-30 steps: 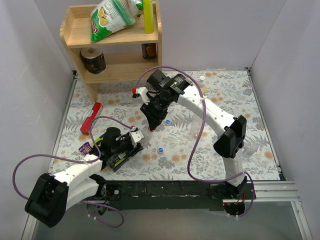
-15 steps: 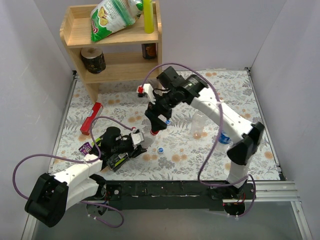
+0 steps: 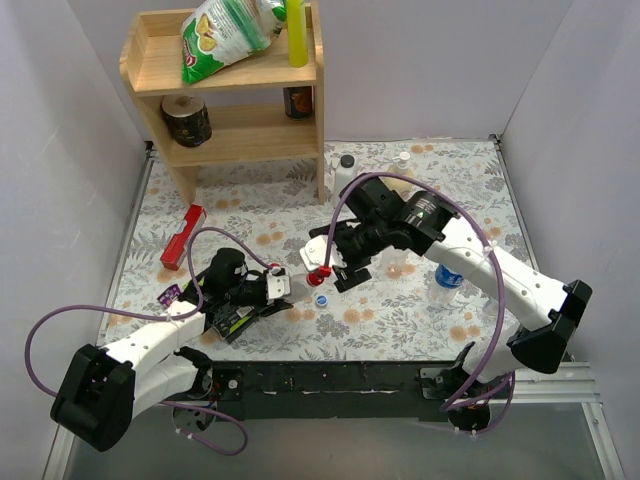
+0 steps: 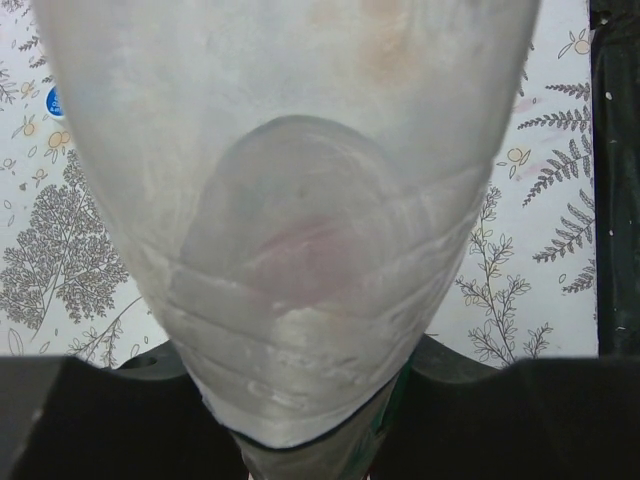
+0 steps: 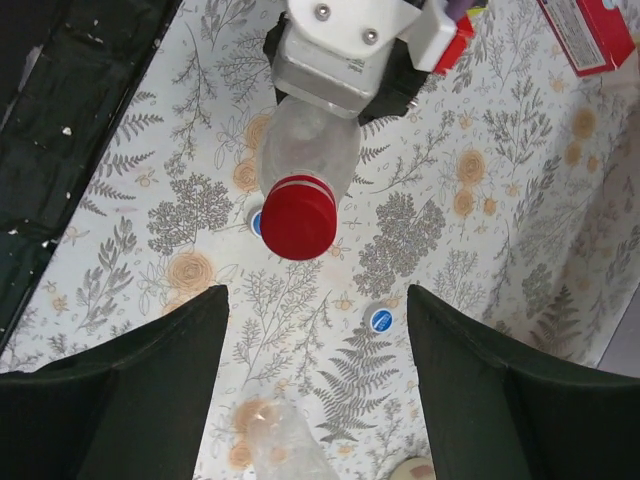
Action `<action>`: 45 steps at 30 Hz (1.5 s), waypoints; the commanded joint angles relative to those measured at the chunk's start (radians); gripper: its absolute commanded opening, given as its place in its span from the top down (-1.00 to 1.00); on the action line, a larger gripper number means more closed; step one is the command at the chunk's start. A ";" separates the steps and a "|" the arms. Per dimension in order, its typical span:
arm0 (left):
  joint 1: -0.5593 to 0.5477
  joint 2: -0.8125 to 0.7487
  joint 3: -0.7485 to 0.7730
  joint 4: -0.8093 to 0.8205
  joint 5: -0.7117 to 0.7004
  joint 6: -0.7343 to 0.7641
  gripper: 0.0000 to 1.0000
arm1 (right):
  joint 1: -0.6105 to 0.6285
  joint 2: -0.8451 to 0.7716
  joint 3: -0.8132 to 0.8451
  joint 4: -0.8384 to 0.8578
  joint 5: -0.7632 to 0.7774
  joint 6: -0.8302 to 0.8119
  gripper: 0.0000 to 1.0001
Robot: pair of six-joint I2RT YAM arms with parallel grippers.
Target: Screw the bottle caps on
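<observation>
red cap (image 5: pixel 298 220) sits on the clear bottle (image 5: pixel 308 150) gripped by the left hand (image 3: pixel 285 286), right hand (image 3: pixel 338 272) open just beside it, not touching

White left arm (image 3: pixel 150 348) and right arm (image 3: pixel 500 268), black joints, looping purple cables (image 3: pixel 45 335), black bases (image 3: pixel 95 395) on black rail (image 3: pixel 330 378), black fingers (image 5: pixel 120 400), white mount (image 5: pixel 345 45) with two screws

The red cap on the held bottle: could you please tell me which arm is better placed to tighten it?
Probably right: the right claw, open, faces the red cap, while the left claw grips the bottle.
</observation>
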 commanded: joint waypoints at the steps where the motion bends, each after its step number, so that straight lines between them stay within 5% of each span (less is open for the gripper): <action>1: -0.004 0.000 0.048 -0.052 0.041 0.086 1.00 | 0.058 -0.015 -0.031 0.055 0.029 -0.205 -0.54; 7: -0.004 -0.002 0.068 -0.068 0.045 0.083 1.00 | 0.075 -0.025 -0.057 0.077 0.018 -0.291 -0.49; 15: -0.006 -0.006 0.071 -0.064 0.042 0.072 1.00 | 0.080 0.010 -0.022 0.009 -0.005 -0.344 -0.17; 33: -0.013 -0.014 0.076 -0.033 0.038 0.035 1.00 | 0.086 0.039 -0.022 -0.011 -0.020 -0.371 0.04; 40: -0.013 -0.026 0.070 -0.010 0.024 -0.014 1.00 | 0.086 0.071 0.000 0.043 -0.006 -0.234 0.47; 45: -0.013 -0.048 0.047 0.143 -0.059 -0.161 1.00 | 0.057 0.195 0.147 -0.015 -0.040 0.067 0.67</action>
